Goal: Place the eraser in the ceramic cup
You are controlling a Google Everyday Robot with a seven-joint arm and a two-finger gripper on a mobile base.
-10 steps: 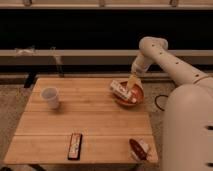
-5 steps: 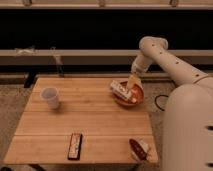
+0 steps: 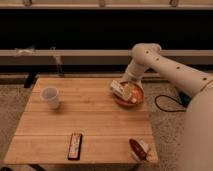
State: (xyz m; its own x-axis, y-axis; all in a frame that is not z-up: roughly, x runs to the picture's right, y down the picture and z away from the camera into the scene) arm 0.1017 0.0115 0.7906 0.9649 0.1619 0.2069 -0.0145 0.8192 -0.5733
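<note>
The eraser lies flat on the wooden counter near its front edge, left of the middle, with its long side pointing away from the front. The white cup stands upright at the far left, well apart from the eraser. The claw hangs at the far right of the counter, above the orange-brown bowl, close to the white box that leans in it. The claw is spread wide and pinches nothing. A brown-and-white rounded thing sits at the front right corner.
</note>
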